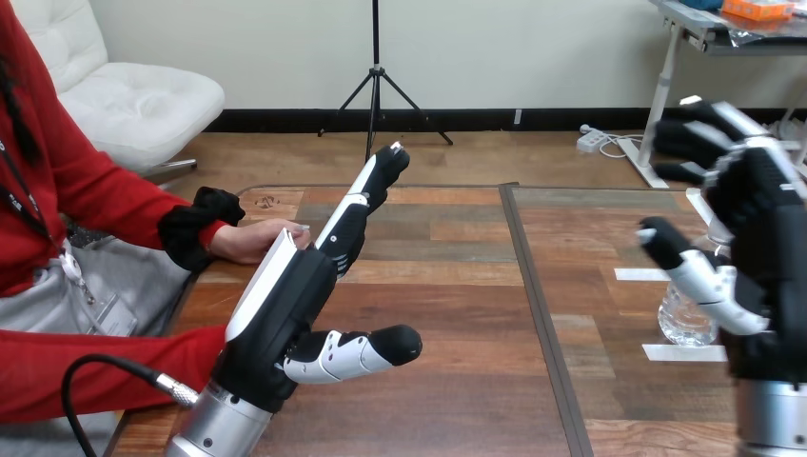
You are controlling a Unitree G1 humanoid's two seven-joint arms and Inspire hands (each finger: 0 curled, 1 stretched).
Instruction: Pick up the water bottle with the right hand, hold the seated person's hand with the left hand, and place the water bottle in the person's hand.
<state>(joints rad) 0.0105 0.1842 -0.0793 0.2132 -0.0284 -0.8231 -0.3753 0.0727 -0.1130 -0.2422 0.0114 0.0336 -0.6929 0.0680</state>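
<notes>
No legible text, labels, numbers or signs

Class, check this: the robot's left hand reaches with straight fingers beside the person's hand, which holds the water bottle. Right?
No. The head view shows the water bottle on the table by the right hand, not in the person's hand. The left hand is as stated.

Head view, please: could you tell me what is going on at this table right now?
The robot's right hand is open beside the water bottle, which stands on the wooden table, not yet gripped. Its left hand reaches out with straight fingers next to the person's hand, which rests at the table's edge; whether they touch is unclear.
</notes>
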